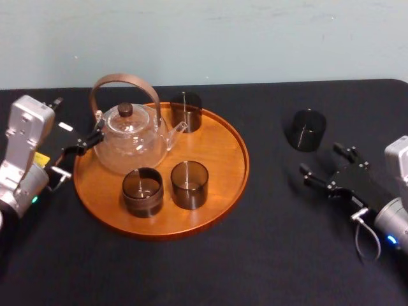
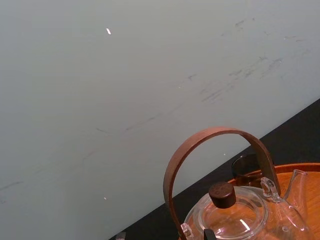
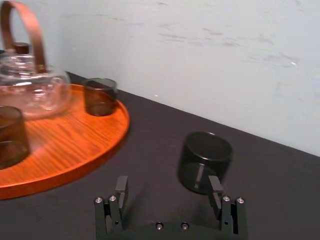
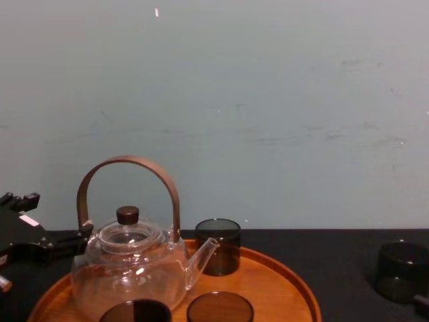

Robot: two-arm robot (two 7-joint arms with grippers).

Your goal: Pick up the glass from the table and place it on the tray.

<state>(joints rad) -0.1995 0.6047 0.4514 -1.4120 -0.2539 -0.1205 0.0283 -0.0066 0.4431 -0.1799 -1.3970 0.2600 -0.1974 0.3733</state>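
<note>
Smoky-dark and short, the round glass (image 1: 308, 130) is seen in the head view standing upright on the flat black matte surface (image 1: 268, 255), apart from and to the right of the large round orange-brown wooden tray (image 1: 233, 169). The right gripper (image 1: 322, 160) is held near it, jaws spread open and empty. The glass lies ahead of the jaws, not between them. The left gripper (image 1: 83, 143) is parked at the tray's left rim, by the clear glass teapot (image 1: 131, 137); it is open.

In the right wrist view, the glass (image 3: 205, 161) is shown just beyond the open right gripper (image 3: 168, 187), off-centre and lined up with one jaw.

In the chest view, the glass (image 4: 401, 270) is seen on the surface, right of the tray (image 4: 281, 282).
</note>
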